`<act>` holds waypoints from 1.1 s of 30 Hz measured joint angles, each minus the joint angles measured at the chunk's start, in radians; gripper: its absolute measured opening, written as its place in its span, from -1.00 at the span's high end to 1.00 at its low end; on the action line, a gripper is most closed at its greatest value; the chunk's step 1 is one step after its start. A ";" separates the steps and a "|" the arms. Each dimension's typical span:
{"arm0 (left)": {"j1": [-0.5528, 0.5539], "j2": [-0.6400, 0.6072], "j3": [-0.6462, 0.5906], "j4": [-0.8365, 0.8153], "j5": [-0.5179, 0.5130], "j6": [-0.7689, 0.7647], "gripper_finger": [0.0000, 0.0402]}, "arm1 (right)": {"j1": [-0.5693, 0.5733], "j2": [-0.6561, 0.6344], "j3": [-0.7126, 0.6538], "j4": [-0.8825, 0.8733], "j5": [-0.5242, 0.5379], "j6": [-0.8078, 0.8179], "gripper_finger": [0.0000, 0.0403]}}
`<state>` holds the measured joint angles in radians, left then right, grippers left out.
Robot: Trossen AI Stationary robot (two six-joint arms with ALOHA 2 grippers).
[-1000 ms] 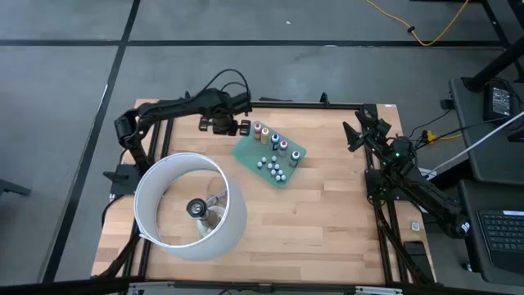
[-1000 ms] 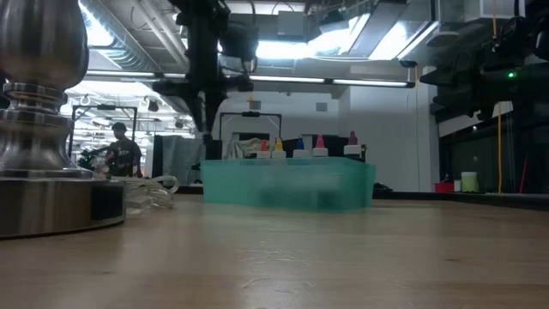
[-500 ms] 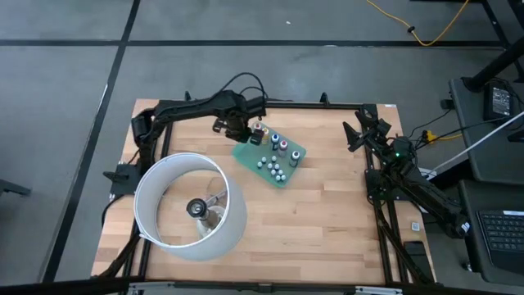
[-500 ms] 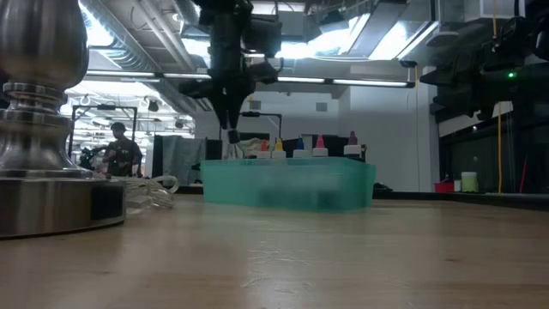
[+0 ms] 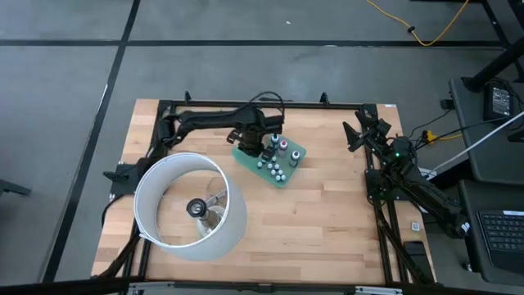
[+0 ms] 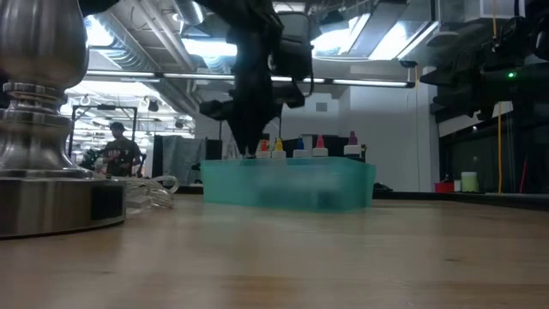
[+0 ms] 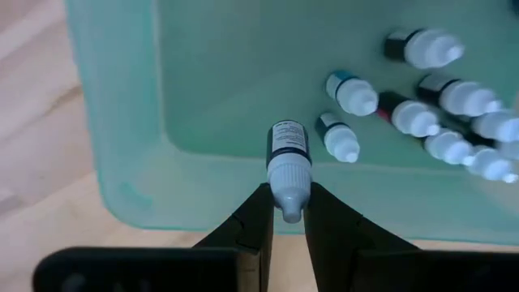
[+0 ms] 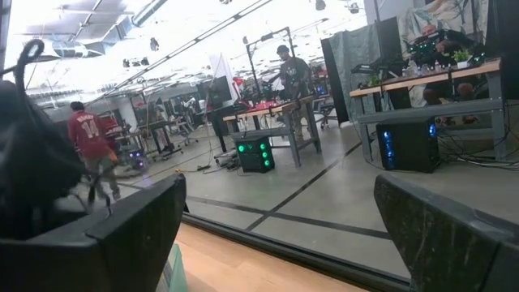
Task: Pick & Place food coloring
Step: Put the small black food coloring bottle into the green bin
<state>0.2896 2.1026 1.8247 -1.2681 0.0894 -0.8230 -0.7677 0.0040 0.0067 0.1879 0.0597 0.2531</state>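
1. I am reaching my left claw (image 7: 286, 217) over the far left part of the green tray (image 5: 249, 159), which sits on the far middle of the wooden table (image 5: 311, 221).
2. My left fingers (image 7: 255, 219) are pinching shut on one food coloring bottle (image 7: 289, 169), a pale bottle with a dark label, gripping it at its white cap.
3. The other food coloring bottles (image 5: 277, 160) are standing inside the tray, just to the right of my claw.
4. My right claw (image 5: 358, 131) is waiting with its fingers spread wide and holding nothing, at the table's far right edge.
5. A white lamp shade (image 5: 190, 206) is standing at the near left.
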 joint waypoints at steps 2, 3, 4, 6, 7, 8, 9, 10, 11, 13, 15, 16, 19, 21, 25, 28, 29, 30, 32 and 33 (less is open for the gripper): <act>-0.009 0.026 0.001 -0.001 0.006 0.006 0.73 | 0.000 0.000 0.000 0.000 0.000 0.000 -0.98; -0.012 0.040 0.001 -0.001 0.008 0.014 0.73 | 0.000 0.000 0.000 0.000 0.000 0.000 -0.98; -0.015 0.051 0.000 -0.002 0.008 0.021 0.73 | 0.000 0.000 0.000 0.000 0.000 0.000 -0.98; -0.021 0.067 0.000 -0.001 0.007 0.023 0.73 | 0.000 0.000 0.000 0.000 0.000 0.000 -0.98; -0.022 0.074 0.001 -0.001 0.006 0.025 0.73 | 0.000 0.000 0.000 0.000 0.000 0.000 -0.98; -0.021 0.081 0.002 0.001 0.006 0.028 0.73 | 0.000 0.000 0.000 0.000 0.000 0.000 -0.98; -0.018 0.089 0.001 0.000 0.005 0.037 0.73 | 0.000 0.000 0.000 0.000 0.000 0.000 -0.98; -0.017 0.095 0.001 0.001 0.000 0.044 0.73 | 0.000 0.000 0.000 0.000 0.000 0.000 -0.98; -0.017 0.099 0.001 0.001 -0.006 0.051 0.73 | 0.000 0.000 0.000 0.000 0.000 0.000 -0.98; -0.016 0.106 0.001 0.001 -0.011 0.052 0.73 | 0.000 0.000 0.000 0.000 0.000 0.000 -0.98; -0.013 0.112 0.001 0.002 -0.008 0.060 0.73 | 0.000 0.000 0.000 0.000 0.000 0.000 -0.98; -0.013 0.114 0.001 0.003 -0.007 0.065 0.73 | 0.000 0.000 0.000 0.000 0.000 0.000 -0.98; -0.012 0.114 0.001 0.004 -0.002 0.076 0.73 | 0.000 0.000 0.000 0.000 0.000 0.000 -0.98; -0.012 0.114 0.001 0.004 0.013 0.097 0.71 | 0.000 0.000 0.000 0.000 0.000 0.000 -0.98; -0.012 0.114 0.001 0.004 0.036 0.120 0.62 | 0.000 0.000 0.000 0.000 0.000 0.000 -0.98; -0.009 0.114 0.001 0.004 0.038 0.119 0.54 | 0.000 0.000 0.000 0.000 0.000 0.000 -0.98; -0.008 0.114 0.001 0.004 0.038 0.118 0.51 | 0.000 0.000 0.000 0.000 0.000 0.000 -0.98; -0.005 0.114 0.001 0.004 0.039 0.116 0.49 | 0.000 0.000 0.000 0.000 0.000 0.000 -0.98; 0.000 0.114 0.001 0.004 0.044 0.116 0.43 | 0.000 0.000 0.000 0.000 0.000 0.000 -0.98; 0.001 0.114 0.001 0.004 0.046 0.115 0.41 | 0.000 0.000 0.000 0.000 0.000 0.000 -0.98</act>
<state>0.2907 2.2169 1.8256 -1.2637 0.1350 -0.7078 -0.7678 0.0041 0.0064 0.1879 0.0597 0.2535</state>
